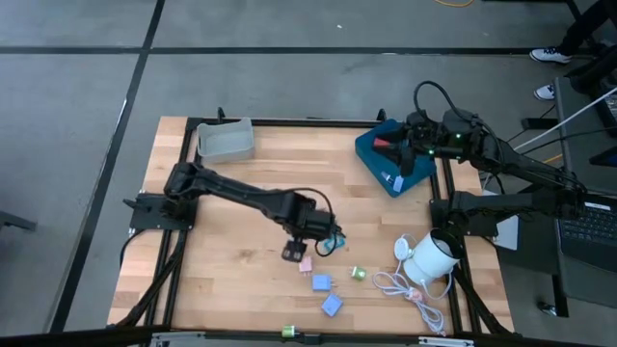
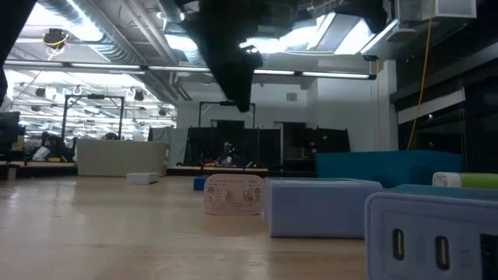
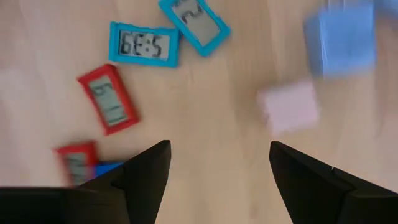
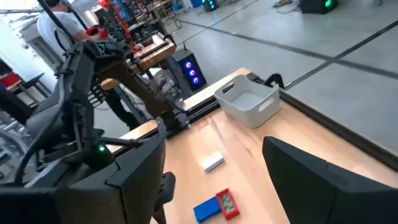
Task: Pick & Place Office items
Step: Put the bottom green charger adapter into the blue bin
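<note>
Left hand [image 3: 217, 165] open, empty; pink piece [image 3: 288, 107] just ahead, apart.

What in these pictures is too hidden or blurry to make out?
- Left wrist view: pink piece and blue block are blurred; the second red piece is partly behind a finger.
- High view: blue tray contents are partly covered by the right gripper.
- Low view: nearest white piece is cut off by the edge.

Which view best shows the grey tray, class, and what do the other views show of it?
The right wrist view: the grey tray shows close, with its rim, handle cut-out and hollow inside. The high view shows the grey tray small, from straight above, at the table's far left corner. I cannot pick it out in the low or left wrist views.
</note>
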Robot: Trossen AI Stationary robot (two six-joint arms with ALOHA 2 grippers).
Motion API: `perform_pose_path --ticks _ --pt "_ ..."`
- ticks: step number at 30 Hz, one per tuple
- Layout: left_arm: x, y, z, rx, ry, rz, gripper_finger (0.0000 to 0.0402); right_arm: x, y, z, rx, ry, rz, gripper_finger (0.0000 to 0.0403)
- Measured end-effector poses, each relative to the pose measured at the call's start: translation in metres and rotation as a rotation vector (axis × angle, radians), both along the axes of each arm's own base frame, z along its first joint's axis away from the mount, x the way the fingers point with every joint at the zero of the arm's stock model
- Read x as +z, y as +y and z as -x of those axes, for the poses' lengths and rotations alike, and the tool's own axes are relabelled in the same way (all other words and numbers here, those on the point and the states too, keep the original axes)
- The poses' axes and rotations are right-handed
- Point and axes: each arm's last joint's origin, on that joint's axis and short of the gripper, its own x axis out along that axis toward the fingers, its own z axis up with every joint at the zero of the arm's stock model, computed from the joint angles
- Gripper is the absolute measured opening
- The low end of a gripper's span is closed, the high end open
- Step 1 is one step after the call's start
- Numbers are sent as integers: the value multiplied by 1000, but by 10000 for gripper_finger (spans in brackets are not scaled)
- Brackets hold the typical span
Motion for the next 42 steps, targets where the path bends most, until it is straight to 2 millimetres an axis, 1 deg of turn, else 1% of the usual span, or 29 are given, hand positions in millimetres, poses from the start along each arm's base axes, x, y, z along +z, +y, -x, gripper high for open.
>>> perform_pose_path --ticks 3,7,10,13,18,21,25,31,34,39,42 --pt "-9 -6 -2 177 -20 96 269 -2 0 -1 -2 12 -34 277" --pt "-9 -15 -6 319 -69 171 273 -2 0 -1 2 10 -40 277" --pt "-9 -19 -5 393 -72 184 284 -2 0 -1 12 11 -36 277" --pt "-10 -27 -3 431 -88 162 297 -2 1 -1 25 10 -36 277" --pt "-10 -45 2 499 -85 183 306 -2 2 -1 67 9 -34 277" --pt "-10 -61 8 509 -78 201 303 -2 3 -1 102 9 -24 277" --pt "-10 -96 22 492 -29 269 301 -2 6 -2 125 9 -22 277" --pt "-9 -146 47 593 12 353 300 -2 11 -3 177 8 -19 277" --pt "-7 -169 57 646 -2 417 300 -2 13 -3 206 8 -5 277" --pt "-4 -194 68 722 -8 528 300 -1 14 -3 247 5 -14 277" --pt "-6 -206 74 746 -26 547 300 -1 14 -3 249 5 -14 277"
